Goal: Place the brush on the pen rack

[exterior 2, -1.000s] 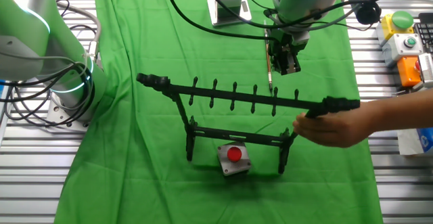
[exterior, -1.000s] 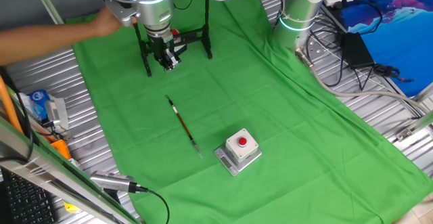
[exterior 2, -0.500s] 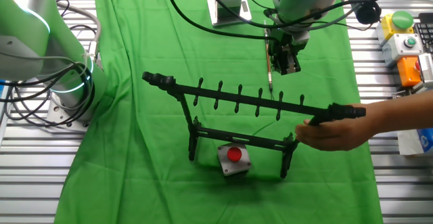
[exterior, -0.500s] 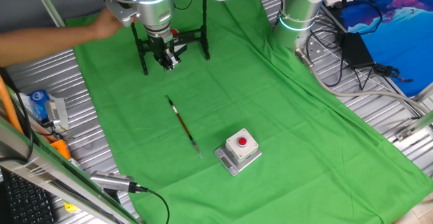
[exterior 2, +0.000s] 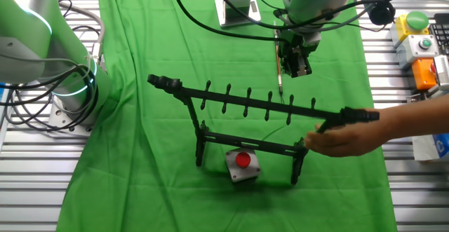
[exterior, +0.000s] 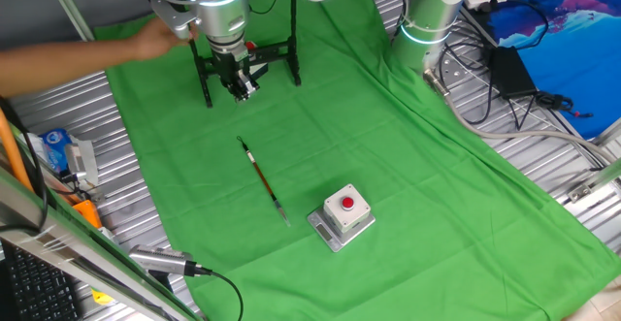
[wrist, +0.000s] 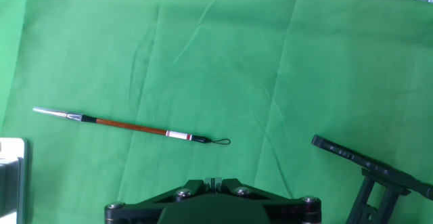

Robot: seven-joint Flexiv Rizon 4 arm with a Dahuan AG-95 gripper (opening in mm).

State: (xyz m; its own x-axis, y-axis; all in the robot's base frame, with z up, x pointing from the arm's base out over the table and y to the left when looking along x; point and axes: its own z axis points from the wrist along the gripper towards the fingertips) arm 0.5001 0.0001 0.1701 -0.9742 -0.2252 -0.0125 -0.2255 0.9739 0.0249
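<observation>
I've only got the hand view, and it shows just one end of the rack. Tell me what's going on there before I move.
Observer: A person's hand is gripping one end of the pen rack's top bar.
Operator: Report what else stands at the rack.
Observer: A grey box with a red button sits between its legs.
Operator: Give me the pincer's position.
Observer: The pincer hangs above the cloth, between the rack and the brush, which lies flat. The pincer is shut.
</observation>
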